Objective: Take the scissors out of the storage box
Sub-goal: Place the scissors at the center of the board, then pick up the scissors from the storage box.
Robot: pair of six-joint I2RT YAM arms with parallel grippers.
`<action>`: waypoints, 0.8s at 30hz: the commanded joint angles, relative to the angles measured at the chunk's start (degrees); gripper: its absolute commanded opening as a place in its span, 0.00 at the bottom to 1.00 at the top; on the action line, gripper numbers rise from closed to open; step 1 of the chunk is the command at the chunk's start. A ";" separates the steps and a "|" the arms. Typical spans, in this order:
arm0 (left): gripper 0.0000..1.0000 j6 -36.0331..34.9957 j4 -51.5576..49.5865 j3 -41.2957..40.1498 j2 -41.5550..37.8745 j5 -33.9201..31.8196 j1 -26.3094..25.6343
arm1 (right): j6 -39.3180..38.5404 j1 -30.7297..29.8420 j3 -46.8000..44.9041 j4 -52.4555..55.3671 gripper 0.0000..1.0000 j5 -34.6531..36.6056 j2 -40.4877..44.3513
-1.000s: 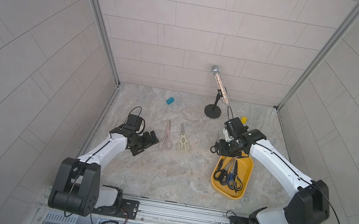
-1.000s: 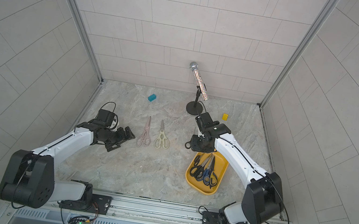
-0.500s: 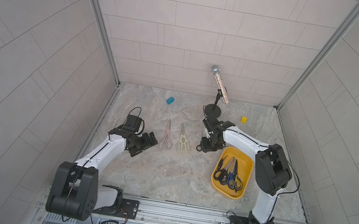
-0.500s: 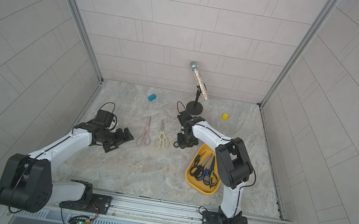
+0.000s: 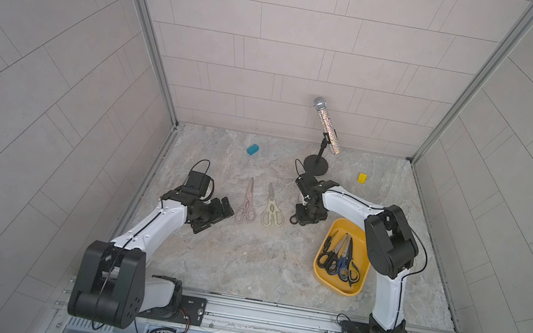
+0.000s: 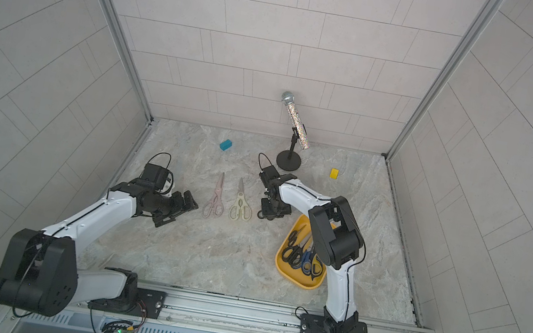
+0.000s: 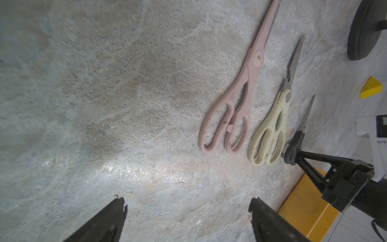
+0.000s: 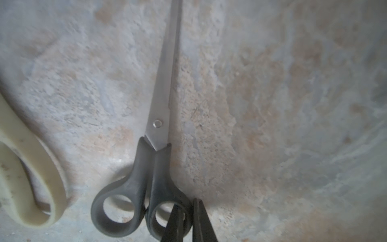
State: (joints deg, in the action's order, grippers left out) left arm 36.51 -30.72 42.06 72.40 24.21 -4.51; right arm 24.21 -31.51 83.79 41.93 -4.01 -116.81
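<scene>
The mustard storage box (image 5: pixel 320 268) (image 6: pixel 281 263) sits at the front right with several black- and blue-handled scissors (image 5: pixel 339 260) (image 6: pixel 301 257) inside. Pink scissors (image 5: pixel 246 204) (image 7: pixel 240 100) and cream scissors (image 5: pixel 273 207) (image 7: pixel 272 134) lie side by side on the table. Right of the cream pair, black-handled scissors (image 8: pixel 155 167) (image 7: pixel 297 138) lie along the table. My right gripper (image 8: pixel 186 202) (image 5: pixel 304 216) is shut on the rim of one handle ring. The left gripper (image 7: pixel 187 202) (image 5: pixel 217 210) stands open and empty, left of the pink pair.
A glittery microphone on a black round-based stand (image 5: pixel 316 164) stands at the back, just behind the right gripper. A small blue block (image 5: pixel 252 149) and a small yellow block (image 5: pixel 362 178) lie near the back wall. Tiled walls enclose three sides.
My right gripper has carried the black-handled scissors left from above the box down to the table beside the cream pair. The left arm has hardly moved.
</scene>
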 commanded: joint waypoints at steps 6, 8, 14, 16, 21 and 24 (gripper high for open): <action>1.00 -0.74 -1.27 -0.42 -0.62 -0.70 0.31 | 0.07 0.04 3.05 3.01 0.27 1.45 0.48; 1.00 -1.48 -2.07 0.50 -0.34 -0.79 0.31 | 1.27 0.38 3.90 4.53 0.28 1.14 2.72; 1.00 -5.09 -5.76 4.50 0.31 -2.75 0.30 | 7.84 1.61 0.31 6.01 0.31 -0.45 12.00; 1.00 -5.24 -6.01 5.22 0.46 -2.60 0.23 | 9.19 2.04 -1.99 7.29 0.31 -0.32 14.87; 1.00 -4.61 -5.24 5.38 0.84 -2.10 0.03 | 11.48 3.65 -11.07 8.69 0.31 -0.21 25.65; 1.00 -4.38 -4.43 5.06 1.62 -1.50 -0.32 | 12.31 5.58 -16.15 11.07 0.31 -1.08 32.17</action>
State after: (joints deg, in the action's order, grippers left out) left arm 32.91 -34.54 46.44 73.08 22.74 -4.54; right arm 34.24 -27.18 70.89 48.27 -5.17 -88.64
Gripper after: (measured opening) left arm 0.998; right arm 0.309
